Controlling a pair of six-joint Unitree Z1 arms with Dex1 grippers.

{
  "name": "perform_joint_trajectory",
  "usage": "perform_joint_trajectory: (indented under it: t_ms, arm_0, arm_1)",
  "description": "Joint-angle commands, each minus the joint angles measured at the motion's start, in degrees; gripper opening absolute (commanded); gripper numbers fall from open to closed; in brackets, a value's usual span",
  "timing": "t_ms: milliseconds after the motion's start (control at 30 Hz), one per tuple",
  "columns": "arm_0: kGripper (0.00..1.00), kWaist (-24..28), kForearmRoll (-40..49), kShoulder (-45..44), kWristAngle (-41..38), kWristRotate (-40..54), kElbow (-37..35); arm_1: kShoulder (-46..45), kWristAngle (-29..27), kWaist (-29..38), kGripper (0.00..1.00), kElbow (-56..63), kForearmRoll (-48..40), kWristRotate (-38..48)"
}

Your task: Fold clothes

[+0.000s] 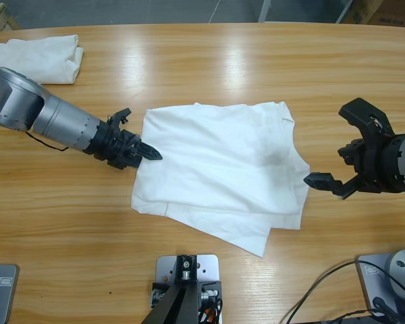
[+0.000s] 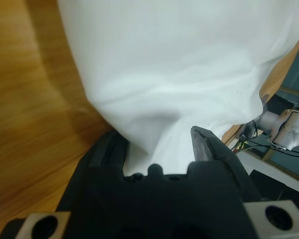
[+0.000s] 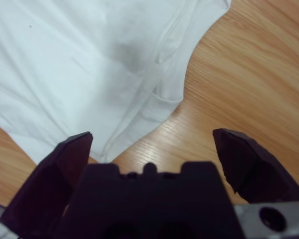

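Observation:
The clothes' main piece, a white T-shirt (image 1: 219, 172), lies partly folded in the middle of the wooden table (image 1: 209, 54), with a faint dark patch showing through near its right side. My left gripper (image 1: 150, 154) is at the shirt's left edge, shut on the T-shirt (image 2: 179, 74); the fabric drapes over one jaw in the left wrist view. My right gripper (image 1: 335, 164) stands wide open just off the shirt's right edge. In the right wrist view my right gripper (image 3: 154, 144) has bare wood between its jaws, and the T-shirt (image 3: 79, 64) lies just ahead.
A second white garment (image 1: 37, 57), folded, rests at the table's far left corner. Bare wood surrounds the shirt on all sides. Cables (image 1: 324, 290) trail near the front right edge.

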Motion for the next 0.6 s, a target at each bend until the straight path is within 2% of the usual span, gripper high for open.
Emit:
perform_joint_trajectory:
  t_ms: [33,200,400,433,467,500,600]
  arm_0:
    - [0.526,-1.3,1.0,3.3,1.4,-1.8,-1.7]
    - [0.522,-3.6,1.1,4.9,0.6,-4.2,-5.1]
    - [0.410,-4.0,1.1,5.3,-0.6,-5.3,-4.8]
    - [0.289,-4.0,1.0,5.4,-0.7,-5.4,-4.5]
    - [0.083,-4.0,1.1,5.6,-0.6,-5.1,-4.0]
    - [0.000,-4.0,1.0,5.9,-0.5,-4.8,-3.4]
    - [0.000,-4.7,0.9,5.8,2.4,0.2,-1.6]
  arm_1:
    - [1.8,-1.4,-0.4,1.000,1.8,-0.5,0.7]
    - [2.2,-1.5,-0.4,1.000,1.8,-1.0,0.7]
    - [2.3,-1.7,-0.4,1.000,1.8,-1.2,0.7]
    - [2.4,-1.7,-0.4,1.000,1.8,-1.3,0.7]
    - [2.5,-1.7,-0.4,1.000,1.8,-1.4,0.7]
    - [2.5,-1.7,-0.4,1.000,1.8,-1.5,0.7]
    - [2.2,-1.7,-0.4,1.000,2.2,-1.5,0.7]
